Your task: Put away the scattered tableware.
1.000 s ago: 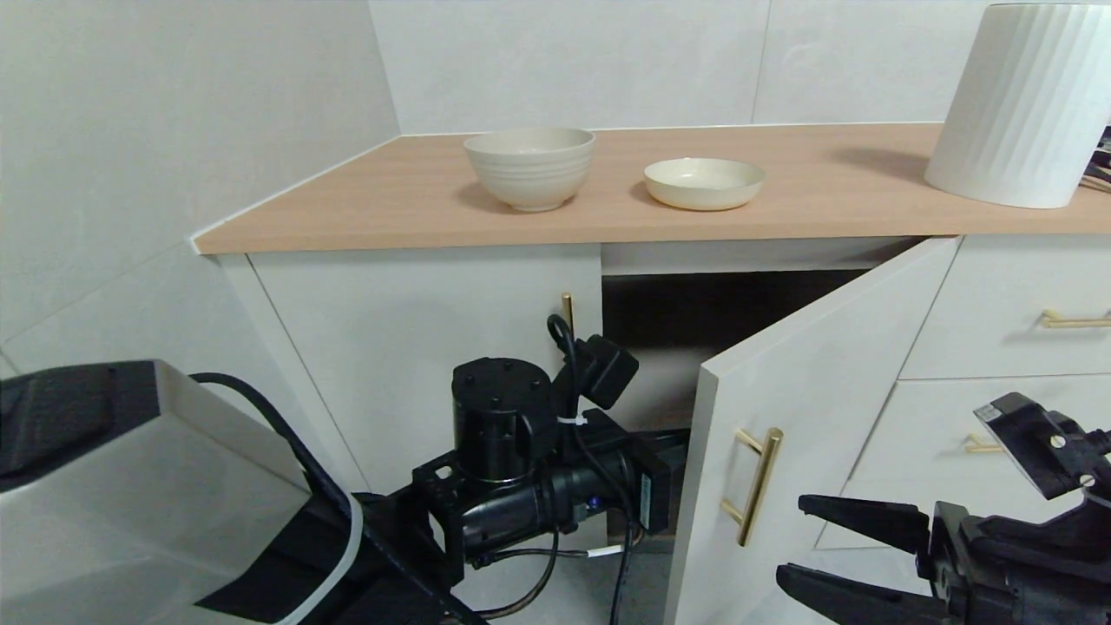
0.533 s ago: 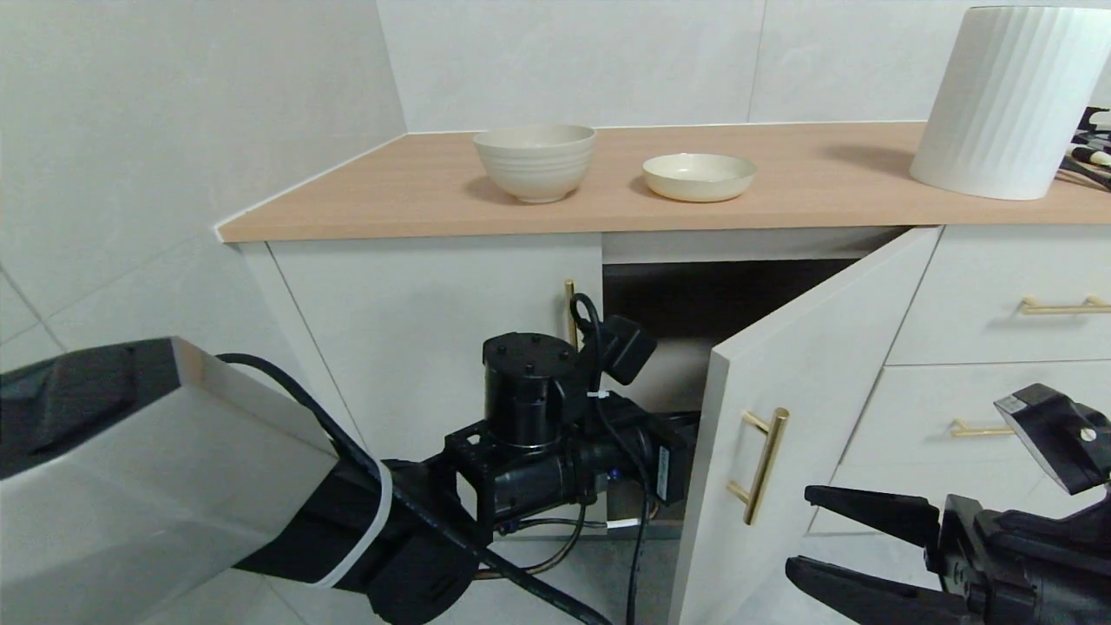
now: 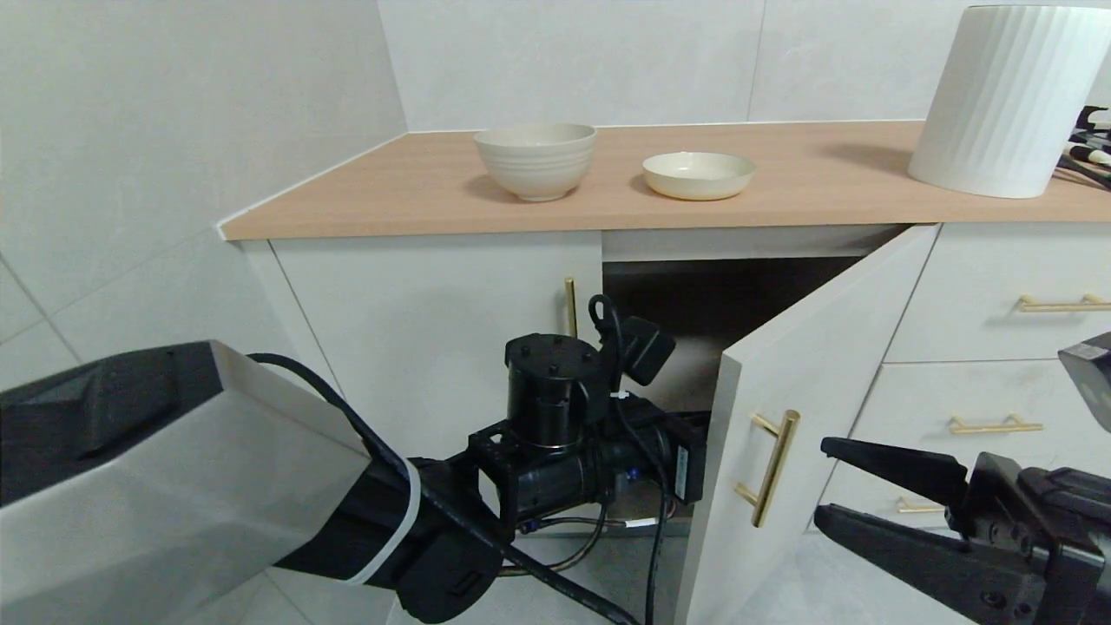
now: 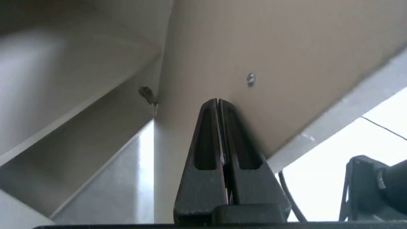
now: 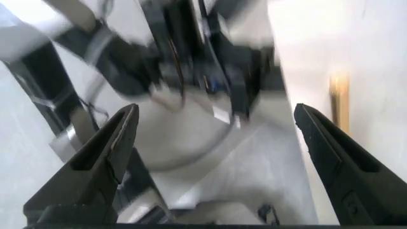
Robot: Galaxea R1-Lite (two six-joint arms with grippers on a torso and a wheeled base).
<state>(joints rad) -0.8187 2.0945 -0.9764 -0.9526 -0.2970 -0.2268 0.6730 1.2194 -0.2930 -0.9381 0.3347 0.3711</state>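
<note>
Bowl (image 3: 535, 161), shallow dish (image 3: 699, 174) side by side on table (image 3: 391, 200). Likely ceramic: rigid, slick, breakable; grip at rim. Left tool (image 4: 218, 105) closed, empty, behind cabinet door (image 3: 807, 365); right tool (image 3: 823, 479) open.

Pale tiled walls (image 3: 564, 61) meet in a corner at 11 o'clock. Wood-grain countertop (image 3: 417, 195) runs from 10 to 2 o'clock over a white cabinet (image 3: 434, 330). Its right-hand door (image 3: 825, 347) stands open at 4 o'clock, with a brass bar handle (image 3: 772, 469); the interior is dark. Drawers (image 3: 981, 295) with brass pulls at 3 o'clock. Grey floor (image 3: 608, 577) at 6 o'clock.
</note>
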